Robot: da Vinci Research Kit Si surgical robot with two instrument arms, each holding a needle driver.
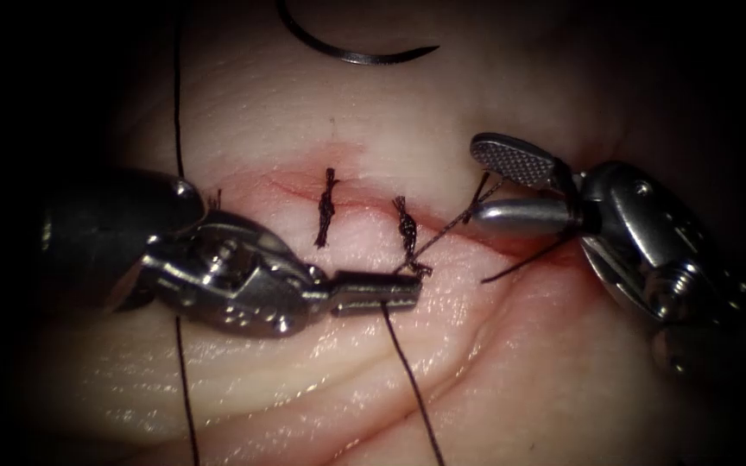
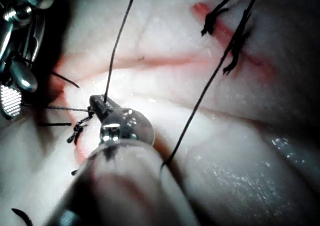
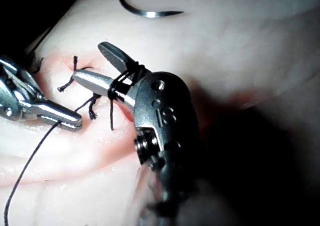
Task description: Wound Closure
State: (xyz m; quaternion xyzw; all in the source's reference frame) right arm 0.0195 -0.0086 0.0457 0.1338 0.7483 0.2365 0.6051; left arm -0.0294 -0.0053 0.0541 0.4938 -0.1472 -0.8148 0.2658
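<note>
Steel left tool [image 1: 388,292], fingers closed on the thin black thread [image 1: 407,380] just below the reddened cut [image 1: 304,183] in the pale tissue [image 1: 321,112].
Right tool [image 1: 496,185]: fingers apart, thread wrapped around them; beyond, the dark curved needle [image 1: 347,53] lies free on the tissue above the cut.

Endoscope view: from above and in front, facing down on the cut [image 1: 364,203] in the tissue [image 1: 442,112]. Left wrist view: very close, along the shaft toward the left tool [image 2: 102,105]. Right wrist view: equally near, toward the right tool [image 3: 107,68]. Shared by all three: the cut and its knotted stitches [image 1: 407,233].
</note>
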